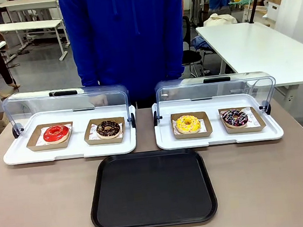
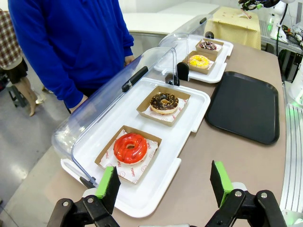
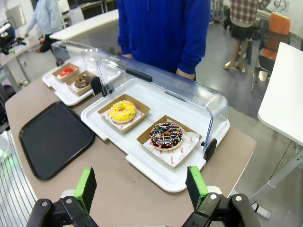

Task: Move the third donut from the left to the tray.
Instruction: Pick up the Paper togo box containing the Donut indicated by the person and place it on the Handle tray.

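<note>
We find the yellow donut (image 1: pixel 187 123) in its brown cardboard holder (image 1: pixel 205 131), on the white display tray (image 1: pixel 219 137) at the robot's right. The clear lid (image 1: pixel 214 88) stands raised behind it, and a sprinkled chocolate donut (image 1: pixel 234 118) sits just beside it. The black tray (image 1: pixel 151 192) lies bare on the near middle of the table.

The left gripper (image 2: pixel 164 182) and the right gripper (image 3: pixel 141 184) both hang above the table with jaws spread wide, grasping nothing.

We judge the grasp itself to be the main risk. Pinching the soft glaze could crush or smear the donut, while the thin holder wall (likely the safer thing to grip) may buckle and let the donut slide out. A steep approach from the right arm could knock the raised lid. A wide-open jaw may also nudge the neighbouring holder. Dragging rather than lifting would catch the holder on the display tray's rim. The person (image 1: pixel 124 35) stands close behind the lids, so a long reach calls for care.
</note>
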`<state>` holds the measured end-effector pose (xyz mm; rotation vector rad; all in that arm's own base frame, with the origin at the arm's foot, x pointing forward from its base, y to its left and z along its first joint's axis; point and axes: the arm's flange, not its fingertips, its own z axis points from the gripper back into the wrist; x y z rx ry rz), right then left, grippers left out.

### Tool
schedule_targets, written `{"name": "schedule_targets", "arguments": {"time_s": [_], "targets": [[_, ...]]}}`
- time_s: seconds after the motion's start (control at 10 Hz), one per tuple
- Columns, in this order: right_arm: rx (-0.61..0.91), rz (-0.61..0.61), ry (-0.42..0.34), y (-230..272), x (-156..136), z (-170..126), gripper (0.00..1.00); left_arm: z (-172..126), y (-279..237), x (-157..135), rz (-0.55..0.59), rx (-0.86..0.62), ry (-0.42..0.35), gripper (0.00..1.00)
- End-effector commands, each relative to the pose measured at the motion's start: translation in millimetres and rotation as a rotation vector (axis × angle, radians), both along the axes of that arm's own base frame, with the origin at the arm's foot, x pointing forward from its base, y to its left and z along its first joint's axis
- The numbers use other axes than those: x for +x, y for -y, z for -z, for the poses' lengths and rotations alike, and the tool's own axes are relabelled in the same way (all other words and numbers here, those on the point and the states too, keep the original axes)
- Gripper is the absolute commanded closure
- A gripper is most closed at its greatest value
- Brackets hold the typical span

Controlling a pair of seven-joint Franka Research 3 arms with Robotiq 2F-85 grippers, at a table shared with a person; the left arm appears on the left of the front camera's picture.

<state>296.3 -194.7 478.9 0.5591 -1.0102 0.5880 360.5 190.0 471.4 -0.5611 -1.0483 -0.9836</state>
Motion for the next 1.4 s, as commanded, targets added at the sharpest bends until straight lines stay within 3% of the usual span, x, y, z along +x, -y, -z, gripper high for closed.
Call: {"name": "schedule_targets", "arguments": {"time_s": [0.0,1.3], "targets": [[0.002,-0.009,0.032,1.2,4.2,-1.7,0.00,-1.2,0.2,-1.4,0.008,-0.001,0.004,0.00],[0.002,-0.009,0.032,1.2,4.2,-1.7,0.00,-1.2,0.2,-1.4,0.008,-0.001,0.004,0.00]]}}
